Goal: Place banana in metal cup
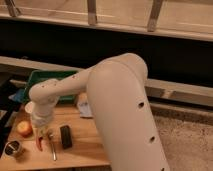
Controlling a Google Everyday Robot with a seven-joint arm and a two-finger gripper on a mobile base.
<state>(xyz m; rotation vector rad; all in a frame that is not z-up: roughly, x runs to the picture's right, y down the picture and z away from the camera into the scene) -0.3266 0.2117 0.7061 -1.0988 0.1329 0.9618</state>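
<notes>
The metal cup (14, 148) is small, shiny grey and dark inside, and stands at the front left corner of the wooden table (85, 145). My gripper (44, 130) hangs from the white arm (55, 95), low over the table's left part. It is just above the red pepper (39, 143) and the fork (52, 148), to the right of the cup. The banana does not show; the arm and gripper may be hiding it.
A round orange fruit (24, 128) lies left of the gripper, and the white cup (29, 107) peeks out behind the arm. A dark block (65, 136) lies to the right of the fork. The green tray (47, 80) is at the back. My bulky arm covers the table's right side.
</notes>
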